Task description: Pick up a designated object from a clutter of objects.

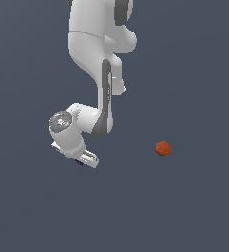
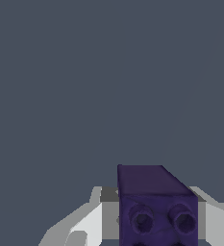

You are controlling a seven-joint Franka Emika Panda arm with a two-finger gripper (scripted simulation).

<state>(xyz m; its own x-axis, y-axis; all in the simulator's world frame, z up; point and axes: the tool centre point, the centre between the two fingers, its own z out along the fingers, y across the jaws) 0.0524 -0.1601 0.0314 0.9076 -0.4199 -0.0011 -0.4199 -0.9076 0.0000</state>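
The dark purple block [image 2: 156,206] shows large in the wrist view, with two round studs on its near face, held between my pale fingers [image 2: 92,223]. In the exterior view only a thin dark purple sliver of the block [image 1: 78,162] shows under the white hand. My gripper [image 1: 84,160] is shut on the block, at the exterior view's left of centre, with the arm bent down from above. The orange-red ball [image 1: 163,147] lies apart at the exterior view's right. The lime-green ball and the yellow-orange lump are out of view.
A flat, plain grey-blue surface [image 1: 185,211] fills both views. The white arm [image 1: 94,49] comes down from the top of the exterior view.
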